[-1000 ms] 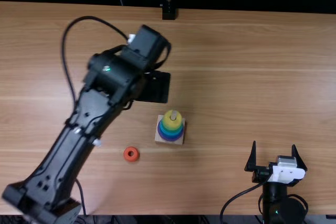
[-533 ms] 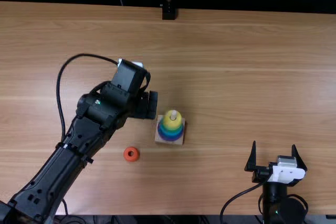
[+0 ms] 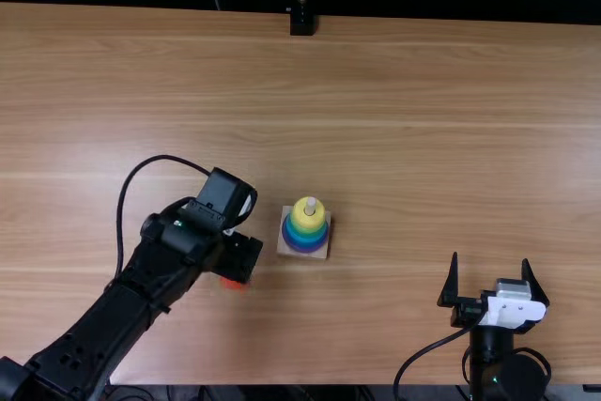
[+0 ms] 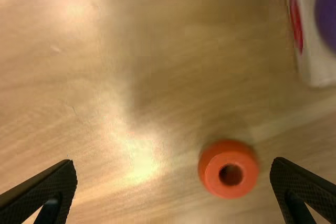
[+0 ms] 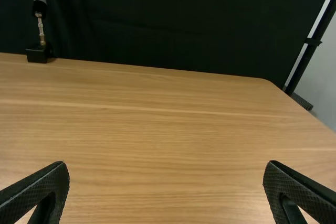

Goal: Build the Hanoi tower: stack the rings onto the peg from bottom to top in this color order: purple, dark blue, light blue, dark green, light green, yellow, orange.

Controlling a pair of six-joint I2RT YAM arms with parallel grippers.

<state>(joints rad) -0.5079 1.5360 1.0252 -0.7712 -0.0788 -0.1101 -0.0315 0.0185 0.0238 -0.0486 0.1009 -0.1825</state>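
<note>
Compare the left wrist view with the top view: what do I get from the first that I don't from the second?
Left wrist view: the orange ring's hole, the red mark on the base's side, and the left gripper's spread fingers.

Top view: the peg's tip, the yellow ring around it, and the right gripper.

Both: the orange ring, partly covered from above, the base, and the purple ring on it.

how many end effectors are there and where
2. The left end effector is open above the table, near the loose orange ring. The right end effector is open near the table's near edge, right of the ring stack.
</note>
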